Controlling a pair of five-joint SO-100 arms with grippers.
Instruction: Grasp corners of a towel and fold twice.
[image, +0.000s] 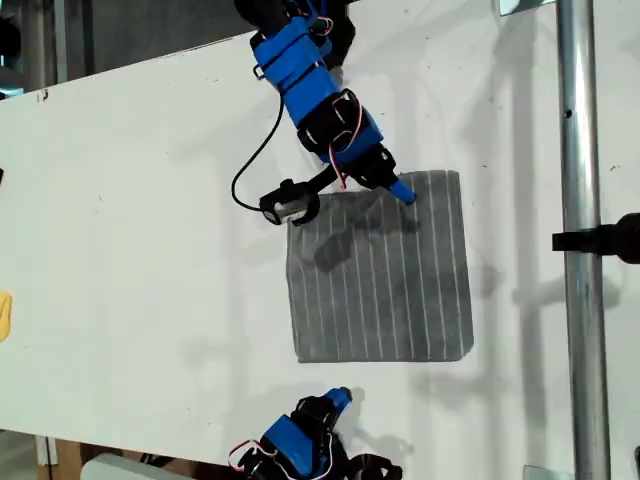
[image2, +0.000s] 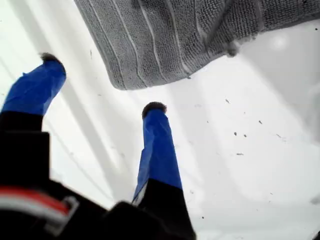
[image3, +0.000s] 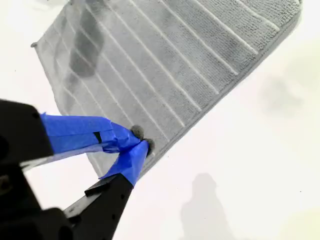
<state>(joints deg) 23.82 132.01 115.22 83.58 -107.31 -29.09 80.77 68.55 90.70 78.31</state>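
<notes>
Two claws work one towel (image: 385, 270), which lies flat on the white worktop (image: 130, 200), right of centre in the exterior view. Leftmost, my first claw (image2: 102, 84) hangs with tips together, just short of a near corner (image2: 125, 80). Further right, my second claw (image3: 141, 140) has its tips apart at the far edge, between corners; no cloth is caught. Lifting there risks a slip or a bunched fold. A metal pole (image: 580, 250) stands rightmost, clear of the cloth.
</notes>
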